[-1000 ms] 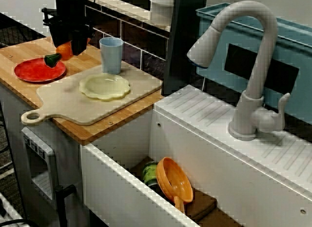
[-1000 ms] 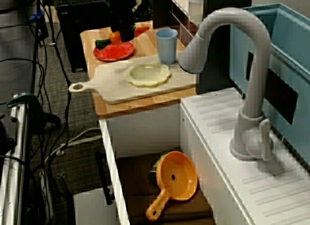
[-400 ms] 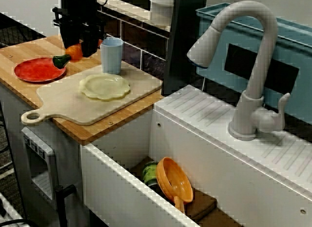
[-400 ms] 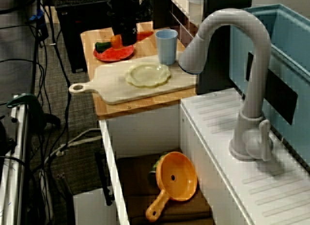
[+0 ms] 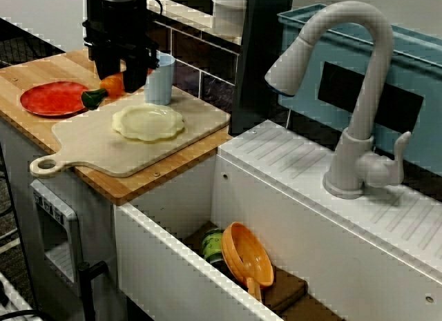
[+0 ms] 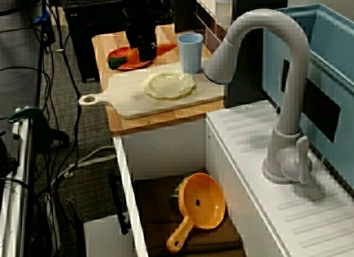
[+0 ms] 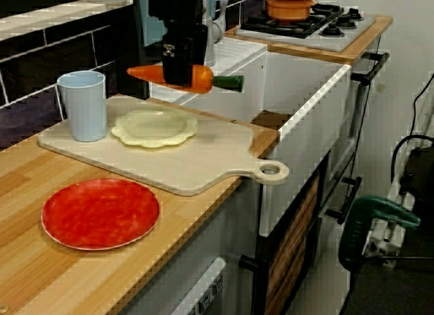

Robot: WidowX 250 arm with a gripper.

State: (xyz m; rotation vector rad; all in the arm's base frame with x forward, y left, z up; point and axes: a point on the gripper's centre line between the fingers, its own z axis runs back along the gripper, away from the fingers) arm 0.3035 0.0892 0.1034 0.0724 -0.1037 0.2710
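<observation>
A wooden counter [image 7: 47,288] carried two things directly. In the view from the side, a red plate [image 7: 100,213] lay near, at the left. A pale cutting board [image 7: 173,167] lay just beyond it, its looped handle reaching the counter's right edge.

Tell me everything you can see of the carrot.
The carrot is a smooth orange cone with a dark green stem end, plastic by its look. It lies nearly level in the air, clamped mid-body by the black gripper, tip toward the blue cup. It hangs above the counter near the cutting board, touching only the gripper.
</observation>
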